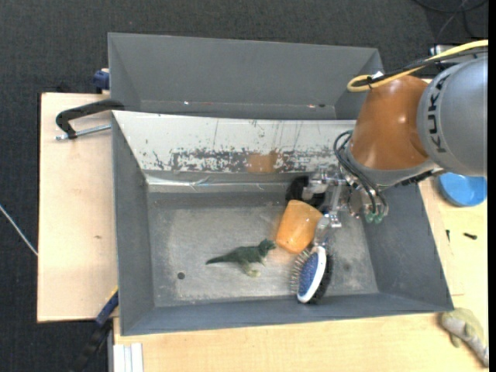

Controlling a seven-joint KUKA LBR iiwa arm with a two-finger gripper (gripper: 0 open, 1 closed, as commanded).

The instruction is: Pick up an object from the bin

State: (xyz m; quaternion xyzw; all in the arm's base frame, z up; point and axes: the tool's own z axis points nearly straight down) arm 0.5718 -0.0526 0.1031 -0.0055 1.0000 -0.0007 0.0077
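My gripper [333, 208] hangs low in the right part of the bin, under the orange wrist cover. Right beside it on the left is an orange plastic cup [297, 225], tilted on its side, its upper right edge at or touching the gripper. Just below the gripper, a hairbrush with a blue pad and greyish bristles [311, 276] lies near the bin's front wall. A small green dinosaur figure [246, 256] stands on the floor left of the cup, its tail pointing left.
A dark object [298, 187] sits behind the cup against the back wall, partly hidden. The arm comes in over the bin's right wall. Bare floor stretches left of the dinosaur.
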